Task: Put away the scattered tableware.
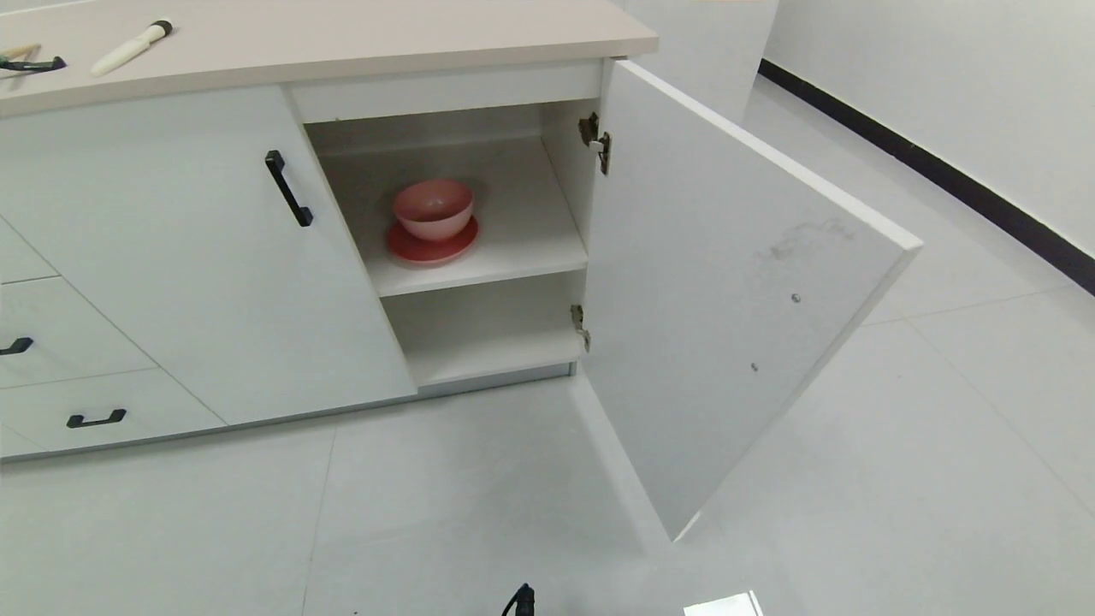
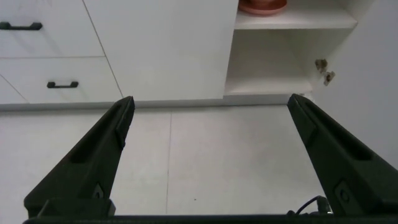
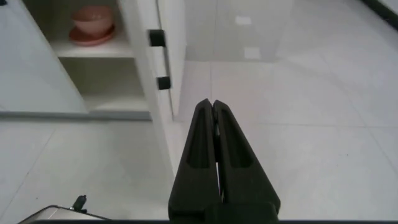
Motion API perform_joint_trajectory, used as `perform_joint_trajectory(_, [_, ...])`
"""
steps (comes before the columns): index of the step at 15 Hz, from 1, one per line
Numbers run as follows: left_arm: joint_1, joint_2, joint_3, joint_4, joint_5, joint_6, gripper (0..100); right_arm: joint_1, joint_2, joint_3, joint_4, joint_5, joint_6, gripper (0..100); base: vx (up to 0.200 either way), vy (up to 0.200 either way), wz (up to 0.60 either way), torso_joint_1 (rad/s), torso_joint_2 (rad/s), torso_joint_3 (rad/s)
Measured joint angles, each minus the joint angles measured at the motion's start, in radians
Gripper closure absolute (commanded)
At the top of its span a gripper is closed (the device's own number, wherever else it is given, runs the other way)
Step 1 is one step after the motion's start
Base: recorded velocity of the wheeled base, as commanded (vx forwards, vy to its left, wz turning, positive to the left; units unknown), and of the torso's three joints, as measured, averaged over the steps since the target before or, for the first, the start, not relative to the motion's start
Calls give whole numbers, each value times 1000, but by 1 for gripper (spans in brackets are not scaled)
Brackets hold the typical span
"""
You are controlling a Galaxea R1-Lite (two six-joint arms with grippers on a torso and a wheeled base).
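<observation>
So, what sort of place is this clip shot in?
Probably a kitchen, or a mock-up of one: white base cabinets under a beige countertop, a pink bowl on a red round plate on the open cupboard's shelf.

We're in a kitchen: a white cabinet [image 1: 197,257] under a beige worktop [image 1: 342,34], black-handled drawers [image 1: 51,325], a knife [image 1: 128,49] up top, a bowl [image 1: 433,208] on a plate [image 1: 432,246] on the shelf [image 1: 530,231], and a pale tiled floor [image 1: 428,513].
</observation>
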Motion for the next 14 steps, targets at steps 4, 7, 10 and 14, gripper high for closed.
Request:
perform_joint_trajectory(4, [-1,0,0,0,0,-8,0,57,284,-15,-229,40,-59,100,-150,-150,0,4,3,-1])
perform_joint_trajectory(7, [0,0,0,1,0,-19,0,86,442,-36,-323,84,-69,100,0,0,0,0,0,0])
perform_joint_trajectory(10, [-4,0,0,3,5,-10,0,94,568,-69,-450,127,-75,100,0,0,0,0,0,0])
perform_joint_trajectory(14, [-2,0,0,6,91,11,0,98,745,-131,-657,193,-107,100,0,0,0,0,0,0])
